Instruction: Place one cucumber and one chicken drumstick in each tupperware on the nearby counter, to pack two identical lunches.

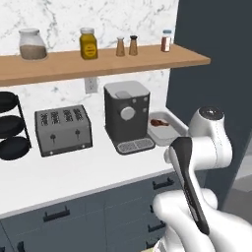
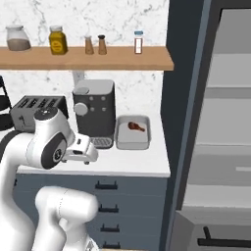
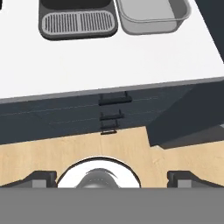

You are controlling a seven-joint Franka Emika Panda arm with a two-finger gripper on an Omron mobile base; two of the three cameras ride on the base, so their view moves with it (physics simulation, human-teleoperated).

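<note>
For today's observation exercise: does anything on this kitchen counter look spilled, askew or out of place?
Nothing stands out. The shallow light-grey tupperware sits flat beside the dark coffee machine, holding one brown chicken drumstick.

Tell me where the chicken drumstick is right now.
The chicken drumstick lies inside the tupperware on the white counter, just right of the coffee machine in both base views.

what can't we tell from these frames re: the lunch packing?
- Second tupperware and any cucumber: I can't make out either one in these views.
- Tupperware in left base view: near end mostly clear of the arm; drumstick fully visible.
- Tupperware in hand view: far end cut off by the top edge, so contents unclear.
- Gripper: fingertips spread wide, nothing between them.
- Shelf jar labels: too small.
</note>
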